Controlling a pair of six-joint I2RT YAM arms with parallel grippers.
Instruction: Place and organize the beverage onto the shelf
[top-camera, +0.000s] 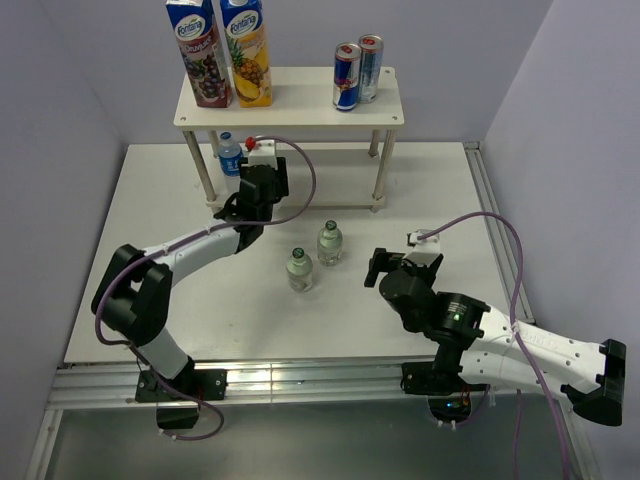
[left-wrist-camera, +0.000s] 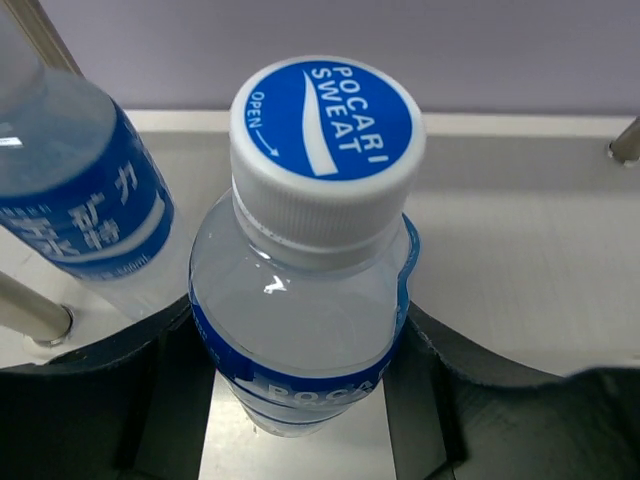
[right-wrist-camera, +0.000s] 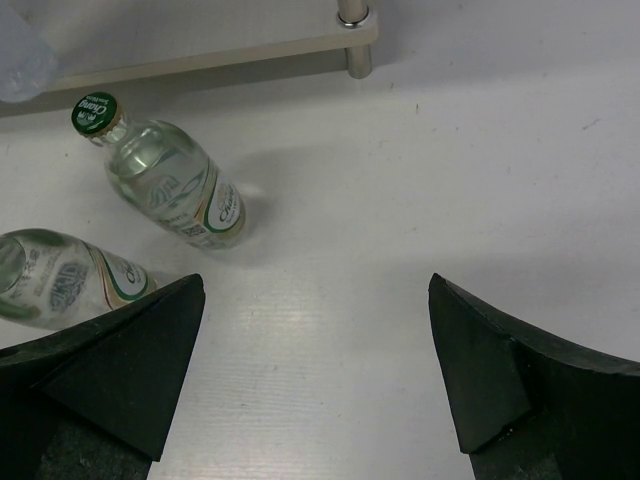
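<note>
Left gripper (left-wrist-camera: 300, 345) is clamped on the Pocari Sweat bottle (left-wrist-camera: 305, 260), whose base is in view; right gripper (right-wrist-camera: 315, 370) stands wide, gripping nothing.

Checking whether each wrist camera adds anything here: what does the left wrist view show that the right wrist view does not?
Only the left wrist view: the left gripper shut on a Pocari Sweat bottle, blue-and-white cap up, with a second blue-labelled bottle close on its left.
Only the right wrist view: the right gripper open and empty over the table, and two small clear bottles ahead of it, one showing a green cap.
Both: part of the shelf, at least a leg.
</note>
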